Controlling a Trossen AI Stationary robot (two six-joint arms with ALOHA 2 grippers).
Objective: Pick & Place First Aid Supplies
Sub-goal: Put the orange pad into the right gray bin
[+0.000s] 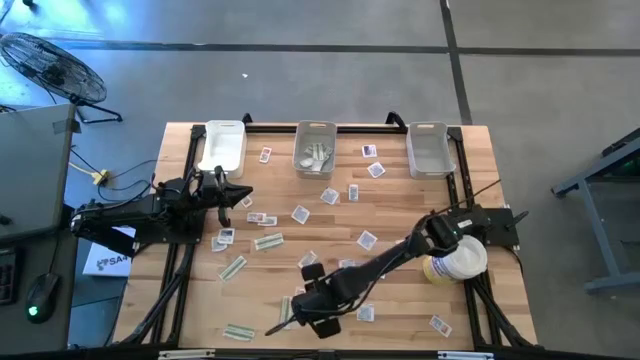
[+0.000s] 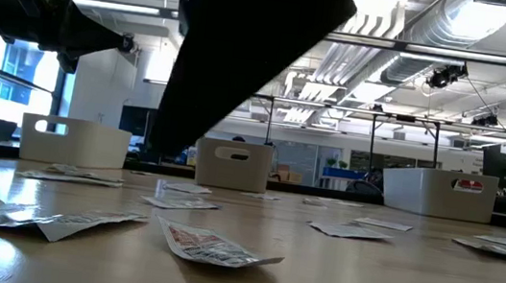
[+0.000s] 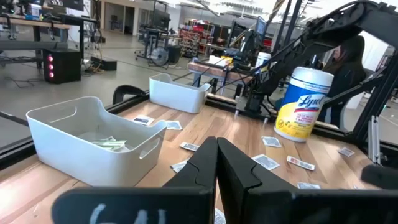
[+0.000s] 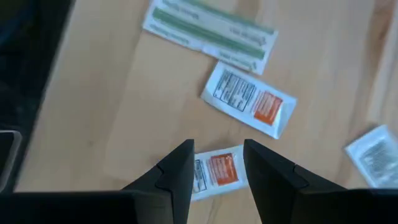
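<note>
From above, the wooden table point(image 1: 400, 215) is strewn with small paper packets point(image 1: 300, 214), white squares and longer pale green strips point(image 1: 267, 241), and three bins sit along the far edge; the middle bin point(image 1: 315, 149) already has some packets in it. The right gripper point(image 1: 318, 305) reaches low over the near edge among the packets, while the left gripper point(image 1: 232, 189) waits near the left bin point(image 1: 222, 145), and a yellow-and-white tub point(image 1: 456, 260) stands by the right arm's base. From table height, a crumpled packet with red print point(image 2: 211, 244) lies closest, with the bins in a row behind. The left wrist camera shows that gripper's fingers point(image 3: 205, 165) pressed together with nothing between them. The right wrist camera looks straight down: its fingers point(image 4: 180, 174) stand apart, holding nothing, straddling a white packet with an orange patch point(image 4: 216, 171) on the wood, and another like it point(image 4: 249, 99) and a green strip point(image 4: 208, 31) lie just beyond.
</note>
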